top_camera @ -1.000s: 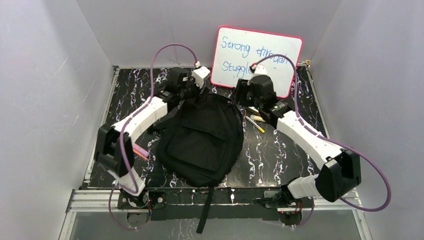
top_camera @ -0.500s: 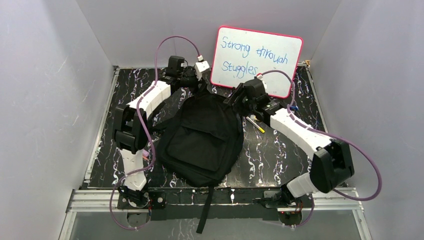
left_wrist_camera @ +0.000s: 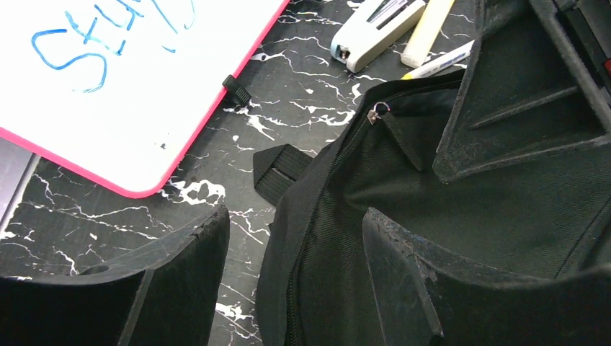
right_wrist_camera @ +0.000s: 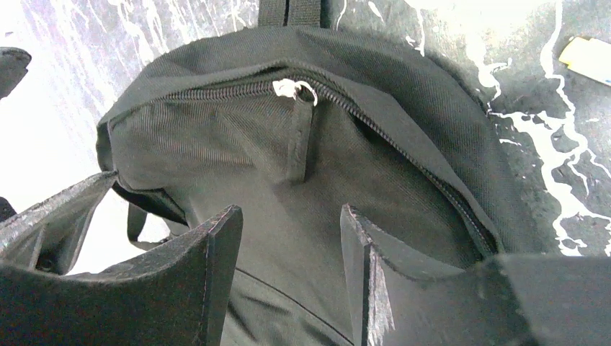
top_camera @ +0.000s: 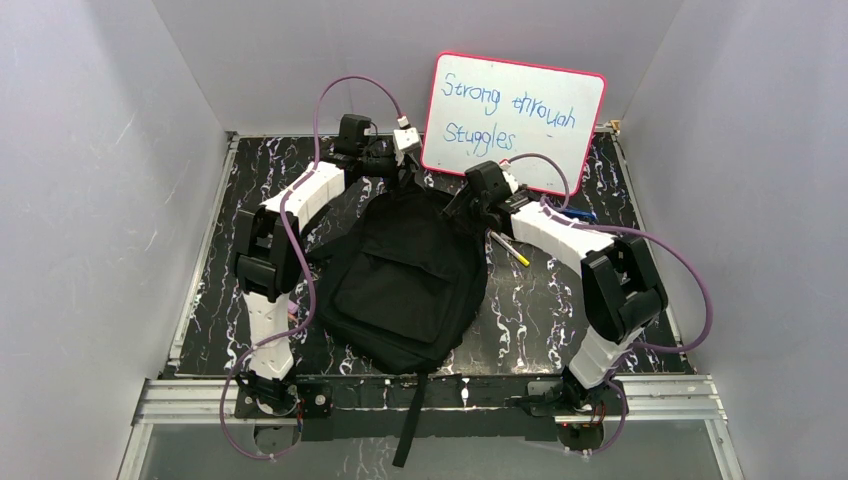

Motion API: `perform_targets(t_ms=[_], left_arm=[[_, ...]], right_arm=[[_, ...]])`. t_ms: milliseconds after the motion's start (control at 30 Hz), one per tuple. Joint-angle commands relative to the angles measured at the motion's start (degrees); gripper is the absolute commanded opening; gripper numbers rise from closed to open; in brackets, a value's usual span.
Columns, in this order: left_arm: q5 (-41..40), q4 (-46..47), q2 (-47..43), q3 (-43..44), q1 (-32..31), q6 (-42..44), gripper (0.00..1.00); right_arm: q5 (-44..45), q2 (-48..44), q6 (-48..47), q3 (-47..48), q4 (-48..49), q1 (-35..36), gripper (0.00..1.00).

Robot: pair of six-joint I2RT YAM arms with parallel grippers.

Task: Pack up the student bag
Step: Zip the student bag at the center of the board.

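The student bag point(top_camera: 405, 275) is a black backpack lying flat in the middle of the table, front pocket up. My left gripper point(top_camera: 408, 183) is at its far top edge. In the left wrist view this gripper point(left_wrist_camera: 295, 216) is open and straddles the bag's zipped rim point(left_wrist_camera: 317, 238), with a gap beside the fabric. My right gripper point(top_camera: 462, 205) is at the bag's top right. In the right wrist view it point(right_wrist_camera: 290, 213) hangs open over the bag's fabric point(right_wrist_camera: 216, 151), just below the silver zip pull point(right_wrist_camera: 294, 89). Nothing is pinched.
A pink-framed whiteboard point(top_camera: 513, 120) leans on the back wall behind the bag. A stapler point(left_wrist_camera: 375, 25) and pens point(top_camera: 510, 247) lie to the right of the bag's top. A pink item point(top_camera: 290, 310) lies by the left arm. A strap point(top_camera: 410, 420) hangs over the front edge.
The right gripper has moved left from the pens onto the bag's top right, its elbow folding inward. The left arm has drawn in and its gripper has settled at the bag's top edge.
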Motion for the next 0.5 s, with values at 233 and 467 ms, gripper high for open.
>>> perform_targets(t_ms=[233, 467], left_arm=[[0.8, 3.4, 0.8, -1.4, -0.1, 1.1, 0.65], [0.6, 3.4, 0.7, -1.8, -0.1, 1.5, 0.65]], right_arm=[[5.6, 4.5, 0.7, 7.5, -1.5, 0.0, 0.58], [6.6, 6.7, 1.2, 8.2, -1.5, -0.1, 0.49]])
